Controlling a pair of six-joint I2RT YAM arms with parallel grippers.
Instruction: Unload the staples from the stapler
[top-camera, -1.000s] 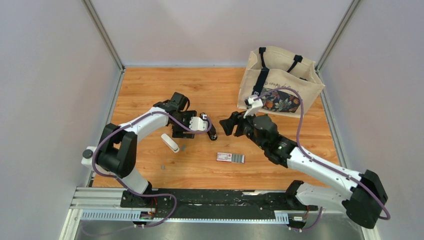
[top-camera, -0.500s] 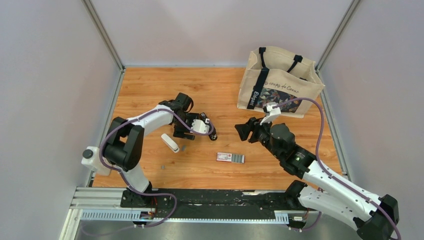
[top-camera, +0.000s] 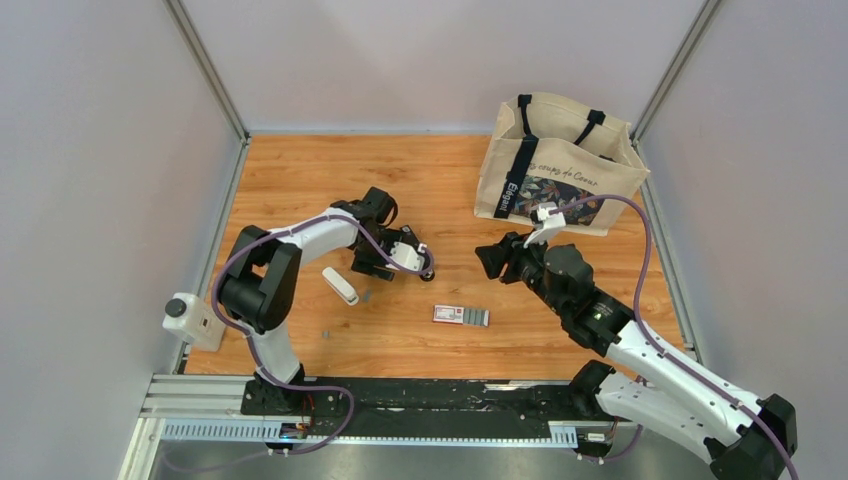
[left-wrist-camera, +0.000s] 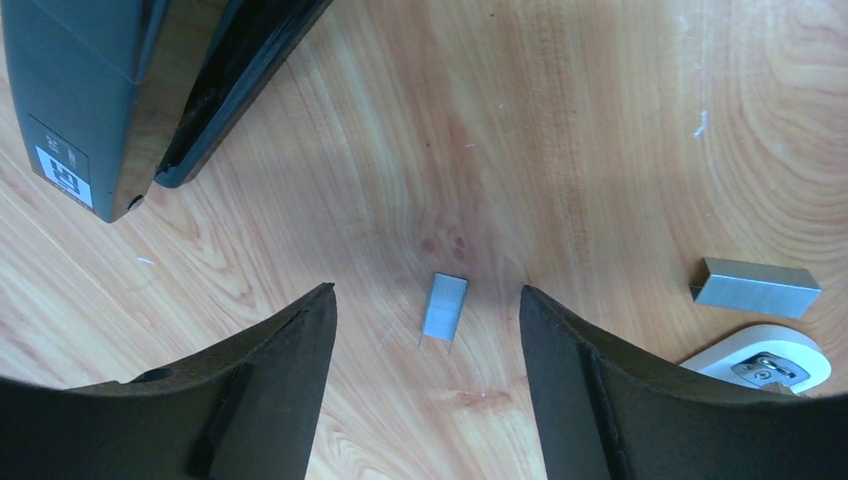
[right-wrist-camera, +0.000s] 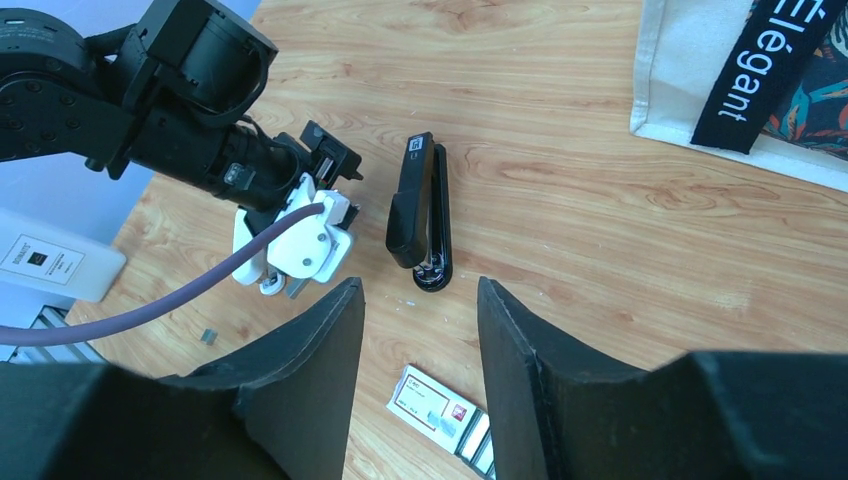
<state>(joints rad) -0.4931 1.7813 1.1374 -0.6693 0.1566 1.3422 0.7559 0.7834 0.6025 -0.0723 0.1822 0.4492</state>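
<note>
What worries me from here is the short strip (left-wrist-camera: 444, 305) of staples lying flat on the table (left-wrist-camera: 600, 120), just off the stapler's (left-wrist-camera: 80, 90) splayed end. The left gripper (left-wrist-camera: 425, 296) hangs over it, fingers spread wide on either side and holding nothing. Something that thin looks easy to skid across the wood, or to snap into bits, if the fingers close without catching an edge. A low pass could also knock the stapler, which seems to lie on its side with its two halves parted. The right gripper (right-wrist-camera: 420, 290), on the stapler's opposite side and well off it, is empty too, with a clear gap between its fingers. If it reaches in, the two arms could crowd each other. The staples are dull silver-grey. The short strip is barely a sliver, and a long strip (left-wrist-camera: 755, 285) sits blockier, farther from the stapler, beside a white tool (left-wrist-camera: 770, 362). Whether any remain inside the stapler, I can't tell.
</note>
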